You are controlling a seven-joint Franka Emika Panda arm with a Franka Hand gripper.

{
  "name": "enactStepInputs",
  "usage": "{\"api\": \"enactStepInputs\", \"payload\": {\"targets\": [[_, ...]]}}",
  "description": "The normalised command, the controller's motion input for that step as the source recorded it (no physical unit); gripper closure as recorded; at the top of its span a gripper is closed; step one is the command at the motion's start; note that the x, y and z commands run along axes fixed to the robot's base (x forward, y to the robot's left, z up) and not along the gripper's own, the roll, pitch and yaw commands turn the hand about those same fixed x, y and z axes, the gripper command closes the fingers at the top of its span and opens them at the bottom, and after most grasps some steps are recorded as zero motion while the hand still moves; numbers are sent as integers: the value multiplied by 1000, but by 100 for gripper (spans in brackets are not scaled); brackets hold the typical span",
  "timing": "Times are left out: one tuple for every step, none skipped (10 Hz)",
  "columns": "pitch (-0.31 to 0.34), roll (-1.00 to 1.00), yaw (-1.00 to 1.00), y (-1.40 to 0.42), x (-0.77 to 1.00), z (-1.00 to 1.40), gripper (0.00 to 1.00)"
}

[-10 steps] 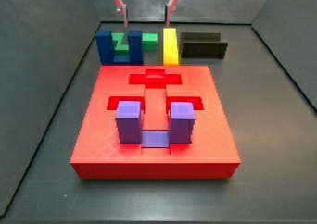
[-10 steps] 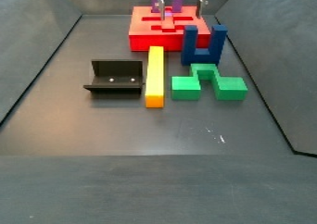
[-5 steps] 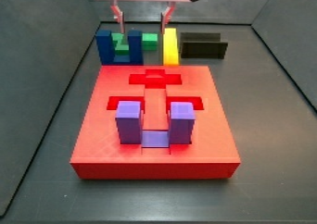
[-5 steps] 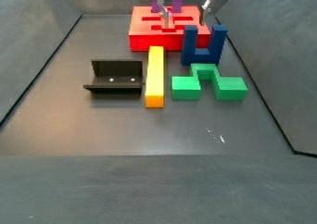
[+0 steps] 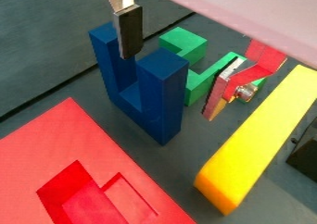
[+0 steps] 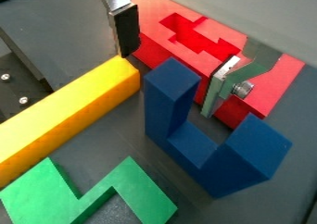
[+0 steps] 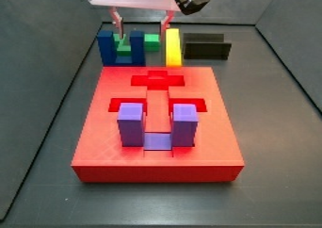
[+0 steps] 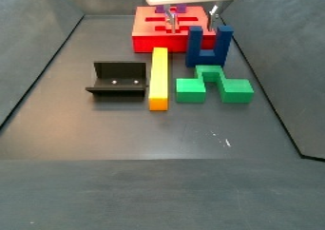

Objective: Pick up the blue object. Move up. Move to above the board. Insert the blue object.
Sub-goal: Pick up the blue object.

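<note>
Straddling one prong of the blue object (image 6: 205,130), our spread pincer (image 6: 173,61) is not gripping yet; the block stands on the table just behind the board (image 7: 157,128). We should sink lower, centre, then squeeze squarely.

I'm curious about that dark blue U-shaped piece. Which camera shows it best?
A wrist view shows the blue object best: close, both prongs and base clear, the open hand around one prong. The other wrist view is also close. Both side views show it small, next to the board.

gripper (image 6: 173,66): flat silver plates; dark pads | white body
</note>
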Motion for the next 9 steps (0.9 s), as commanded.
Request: {"api": "enactStepInputs", "payload": {"targets": [[0, 64, -100, 0, -97, -171, 0], [0, 79, -83, 23, -111, -211, 0], [0, 97, -51, 60, -114, -240, 0], [0, 86, -57, 63, -111, -263, 0], [0, 51, -60, 43, -109, -274, 0], [-4, 9, -20, 6, -57, -223, 0], [0, 0, 0, 0, 0, 0, 0], [0, 0, 0, 0, 0, 0, 100], [0, 0, 0, 0, 0, 0, 100]]}}
